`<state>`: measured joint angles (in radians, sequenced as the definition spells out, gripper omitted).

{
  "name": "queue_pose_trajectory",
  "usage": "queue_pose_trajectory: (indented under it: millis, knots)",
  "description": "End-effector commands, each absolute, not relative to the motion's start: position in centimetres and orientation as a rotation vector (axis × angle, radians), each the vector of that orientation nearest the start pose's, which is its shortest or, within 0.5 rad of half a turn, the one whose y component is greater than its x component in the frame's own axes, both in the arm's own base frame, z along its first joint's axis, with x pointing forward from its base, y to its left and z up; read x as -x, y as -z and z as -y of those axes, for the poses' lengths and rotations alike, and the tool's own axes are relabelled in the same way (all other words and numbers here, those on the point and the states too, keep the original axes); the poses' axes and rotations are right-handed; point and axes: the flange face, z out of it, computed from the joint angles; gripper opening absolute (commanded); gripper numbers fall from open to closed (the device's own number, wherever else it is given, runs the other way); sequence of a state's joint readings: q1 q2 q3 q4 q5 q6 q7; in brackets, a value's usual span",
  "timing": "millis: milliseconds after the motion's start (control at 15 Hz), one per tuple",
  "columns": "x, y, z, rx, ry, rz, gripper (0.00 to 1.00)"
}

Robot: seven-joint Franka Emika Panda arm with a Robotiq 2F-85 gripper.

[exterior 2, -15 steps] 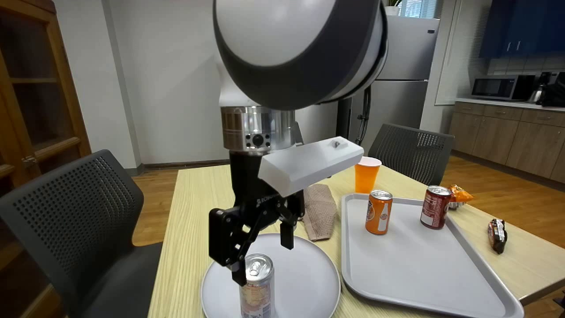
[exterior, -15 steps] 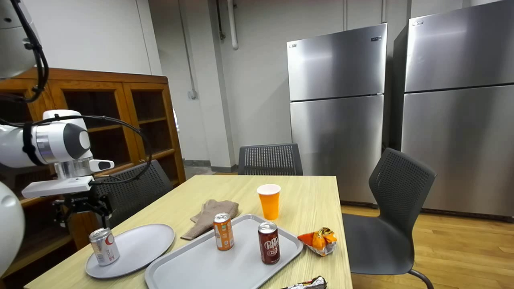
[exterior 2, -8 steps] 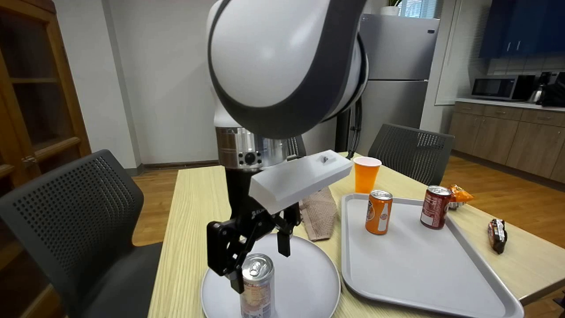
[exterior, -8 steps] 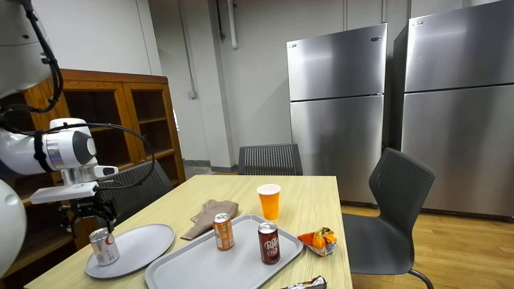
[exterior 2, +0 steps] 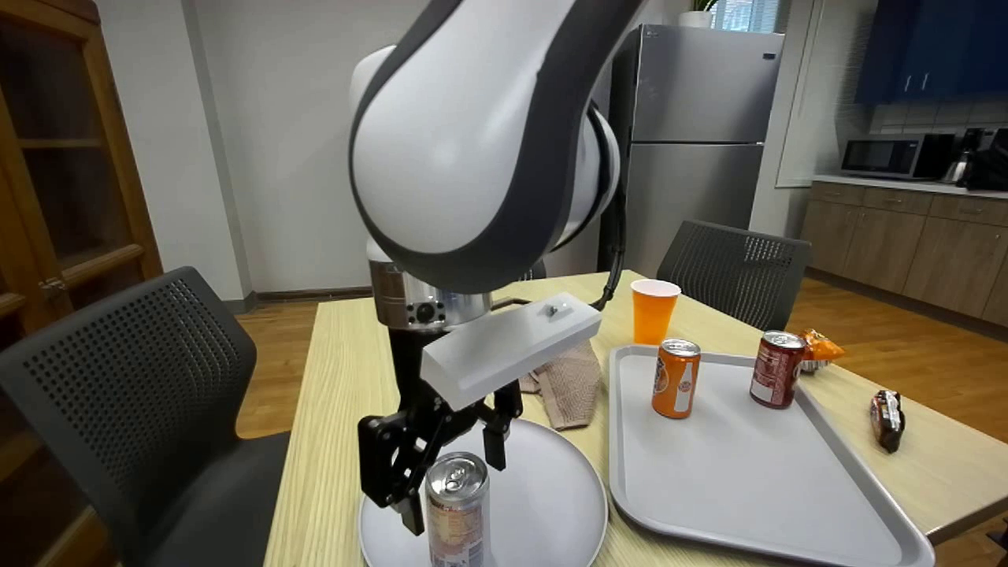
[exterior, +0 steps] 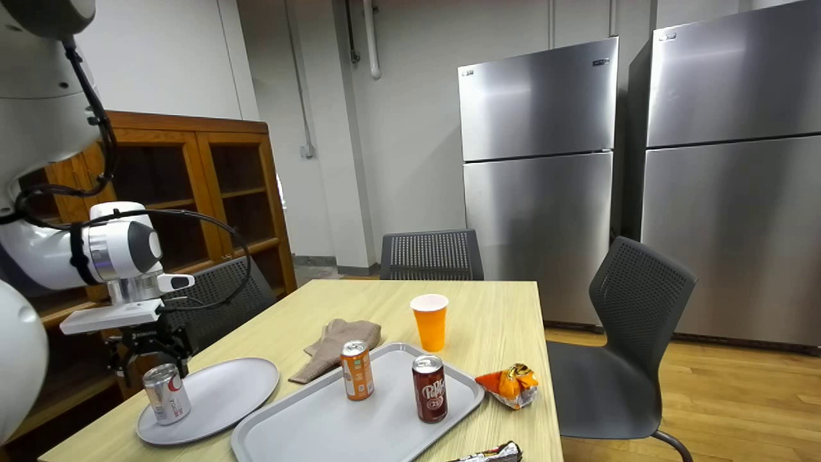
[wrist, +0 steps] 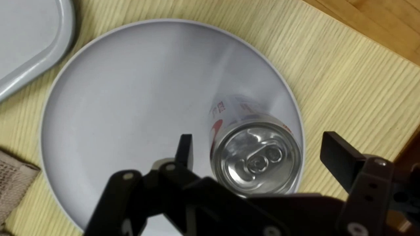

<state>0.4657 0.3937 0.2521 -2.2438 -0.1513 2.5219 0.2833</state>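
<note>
We have the tool point(wrist: 257, 147) spread wide, gripping nothing. The silver can point(exterior 2: 458, 516) is right below it, lid between the fingers point(wrist: 185, 147), a gap showing on each side; looks about centred to us. Can is upright, long axis vertical, roughly in line with the way the fingers point. How far the tips reach past the lid, we can't tell. It stands on the plate point(wrist: 124, 98), close to the rim; from above, one finger is over the plate, the other out past the rim, over the table point(wrist: 354, 95). We see nothing between fingers and can. Beyond the plate-side finger, well apart from the tool: brown cloth point(wrist: 16, 183), tray point(exterior 2: 732, 465) with an orange can point(exterior 2: 676, 378) and dark red can point(exterior 2: 776, 370), orange cup point(exterior 2: 654, 315) just past the tray.
</note>
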Motion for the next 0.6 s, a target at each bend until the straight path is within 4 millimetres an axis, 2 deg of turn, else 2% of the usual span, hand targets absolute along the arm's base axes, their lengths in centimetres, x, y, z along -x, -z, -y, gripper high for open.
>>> queue_pose_trajectory:
  millis: [0, 467, 533]
  knots:
    - [-40.55, -18.13, -36.24, 3.082, -0.136, 0.829, 1.00]
    - [-40.79, -17.62, -36.01, 3.091, -0.145, 0.822, 1.00]
    - [-40.69, -17.59, -35.91, 3.093, -0.148, 0.821, 0.78]
